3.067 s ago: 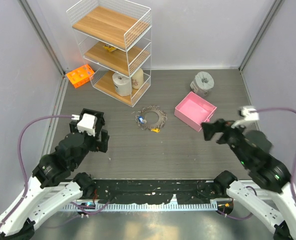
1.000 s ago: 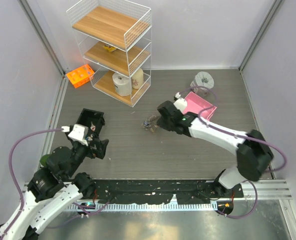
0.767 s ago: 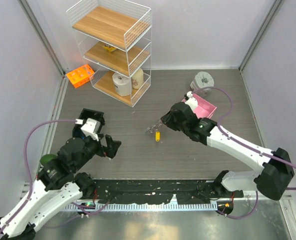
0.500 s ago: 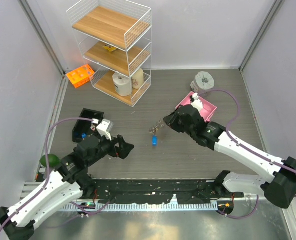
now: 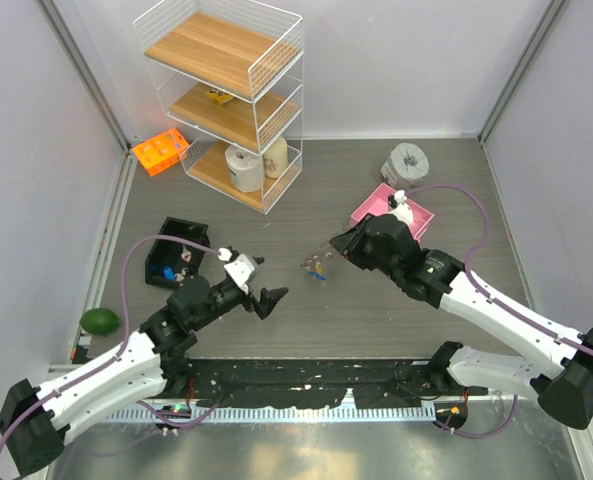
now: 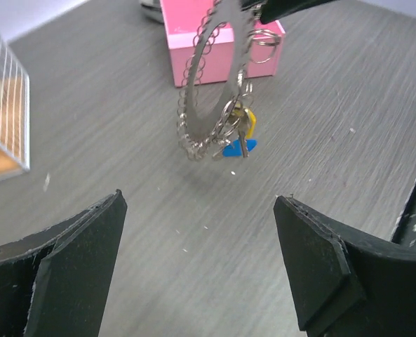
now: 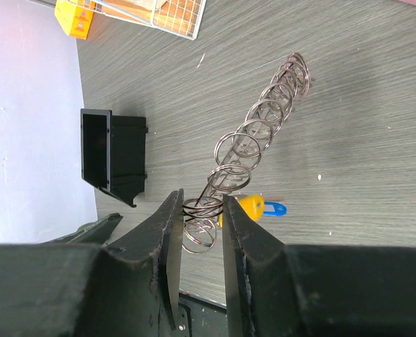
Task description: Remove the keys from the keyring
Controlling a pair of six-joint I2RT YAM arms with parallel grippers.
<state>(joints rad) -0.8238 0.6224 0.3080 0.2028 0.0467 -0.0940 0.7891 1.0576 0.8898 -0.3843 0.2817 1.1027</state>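
The keyring (image 5: 316,265) hangs in the air just left of the pink box (image 5: 376,205), clear of the table (image 5: 276,200). The right gripper (image 5: 334,250) holds it, its fingers (image 7: 167,232) pressed together on the ring's upper edge. In the right wrist view the wire and a few of its small silver loops sit pinched between the two pads, and the rest of the ring (image 7: 253,137) runs away from them edge-on.

Gripped at the top, the ring hangs upright. That seems to be the purpose of the hold, because the loose keys (image 6: 241,133) have gathered at its lowest part on the side away from the pink box. There the yellow-headed key (image 6: 248,121) and the blue-headed key (image 6: 236,147) dangle free beside a plain silver one. The pieces lining the rest of the rim are small silver loops, not keys.

The left gripper (image 5: 266,300) sits farther from the pink box than the ring does, on the same side, and well above the table. Its jaws are spread wide and touch nothing. In the left wrist view the ring (image 6: 193,149) stands between the camera and the pink box (image 6: 176,42), framed in the gap between the two black fingers (image 6: 81,239).

This looks like a handover of work, with the right arm holding the ring steady and the left arm lined up to take hold of the hanging keys. No key is off the ring yet. A thin wire ring held at a single point may well swing or twist when a key is pulled.
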